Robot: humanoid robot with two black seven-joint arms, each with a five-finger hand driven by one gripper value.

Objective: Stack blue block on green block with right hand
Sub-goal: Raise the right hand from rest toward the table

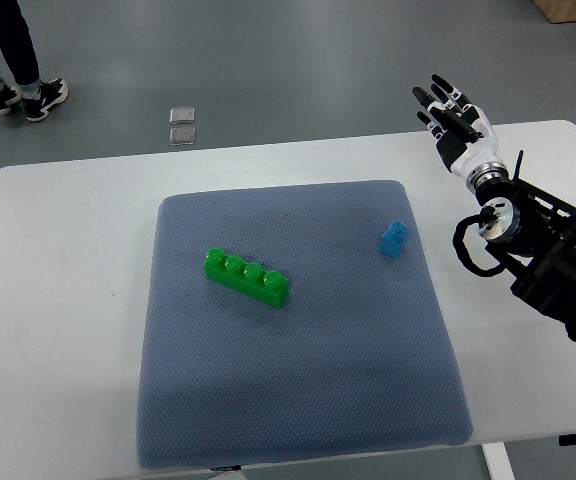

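Observation:
A long green block (247, 277) with a row of studs lies on the grey-blue mat (298, 400), left of its middle. A small blue block (394, 238) stands near the mat's right edge. My right hand (452, 113) hovers over the table's far right part, up and to the right of the blue block, well apart from it. Its fingers are spread and hold nothing. The right arm (543, 245) comes in from the right edge.
The mat covers the middle of the white table (58, 300). A person's feet (23, 97) stand on the floor at the top left. Two small square plates (182, 126) lie on the floor beyond the table's far edge.

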